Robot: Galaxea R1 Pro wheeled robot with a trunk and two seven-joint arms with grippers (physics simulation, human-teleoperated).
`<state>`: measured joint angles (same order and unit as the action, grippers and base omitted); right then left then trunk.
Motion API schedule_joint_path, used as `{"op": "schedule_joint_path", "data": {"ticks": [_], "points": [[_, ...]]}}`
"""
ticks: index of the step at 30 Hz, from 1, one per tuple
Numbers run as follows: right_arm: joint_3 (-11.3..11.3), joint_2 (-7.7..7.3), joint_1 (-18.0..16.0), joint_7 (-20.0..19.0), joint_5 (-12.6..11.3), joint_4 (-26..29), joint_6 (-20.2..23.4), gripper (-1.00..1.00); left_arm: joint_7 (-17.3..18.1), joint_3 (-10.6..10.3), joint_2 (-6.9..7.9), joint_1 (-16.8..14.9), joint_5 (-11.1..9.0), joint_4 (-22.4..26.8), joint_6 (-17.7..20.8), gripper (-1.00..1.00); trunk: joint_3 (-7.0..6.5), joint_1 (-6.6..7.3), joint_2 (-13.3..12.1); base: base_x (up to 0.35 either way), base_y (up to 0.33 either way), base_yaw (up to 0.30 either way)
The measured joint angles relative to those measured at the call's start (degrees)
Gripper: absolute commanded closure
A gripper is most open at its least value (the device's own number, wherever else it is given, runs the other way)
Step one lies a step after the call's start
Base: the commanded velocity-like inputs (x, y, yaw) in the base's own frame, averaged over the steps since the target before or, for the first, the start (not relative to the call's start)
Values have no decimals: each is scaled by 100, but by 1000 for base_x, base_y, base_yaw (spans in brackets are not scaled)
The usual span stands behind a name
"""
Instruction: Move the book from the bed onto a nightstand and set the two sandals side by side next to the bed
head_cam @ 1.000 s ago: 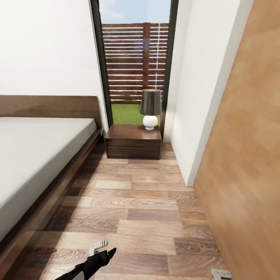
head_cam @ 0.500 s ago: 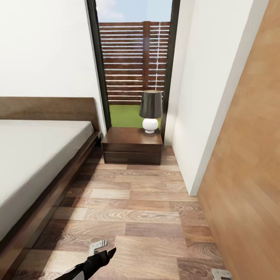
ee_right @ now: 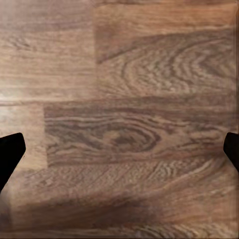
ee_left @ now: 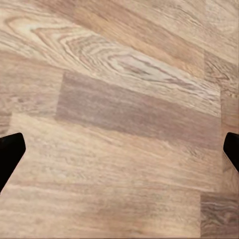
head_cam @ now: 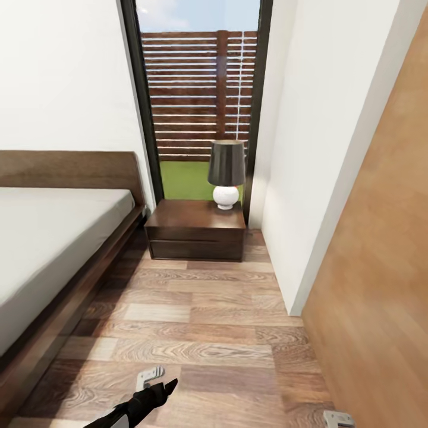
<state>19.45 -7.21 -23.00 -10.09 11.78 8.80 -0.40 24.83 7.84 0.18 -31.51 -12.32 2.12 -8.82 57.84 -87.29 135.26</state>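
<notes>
The robot is in the bedroom, in the narrow gap between the bed (head_cam: 53,238) and a white wall (head_cam: 309,148). The bed is on its left side, with a flat grey mattress and a brown headboard (head_cam: 71,169) against the far wall. Straight ahead stands the nightstand (head_cam: 196,230), tucked right beside the head of the bed and in front of the tall glass door (head_cam: 199,95). A lamp (head_cam: 226,173) with a dark shade sits on the far right part of its top, so the rest of the top is bare, and I think that leaves room for a book. The book and the blue sandals are not on the part of the bed or floor (head_cam: 214,333) seen here. The left gripper (head_cam: 156,383) hangs low over the wood floor, likely kept down and out of the way while the robot rolls. In the left wrist view its two dark fingertips (ee_left: 10,157) are far apart with nothing between them, just floor planks. The right gripper (ee_right: 119,152) is the same in its wrist view: jaws wide apart and holding nothing. I think the robot is looking around for the task things.
</notes>
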Motion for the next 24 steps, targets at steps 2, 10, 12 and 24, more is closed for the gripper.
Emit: {"op": "schedule_joint_path", "data": {"ticks": [2,10,12,24], "points": [[0,0,0,0,2,0,0,-100,0,-1,4,0,0,0,0,-100,0,0,0,321,-35,0],[0,0,0,0,4,1,0,-100,0,4,7,0,0,0,-1,-100,0,0,0,326,-8,0],[-4,0,0,0,5,2,0,-100,0,4,7,0,0,0,-1,-100,0,0,0,327,-1,0],[-2,0,0,-1,5,2,0,-100,0,0,16,0,0,0,-1,-100,0,0,0,327,0,1]]}}
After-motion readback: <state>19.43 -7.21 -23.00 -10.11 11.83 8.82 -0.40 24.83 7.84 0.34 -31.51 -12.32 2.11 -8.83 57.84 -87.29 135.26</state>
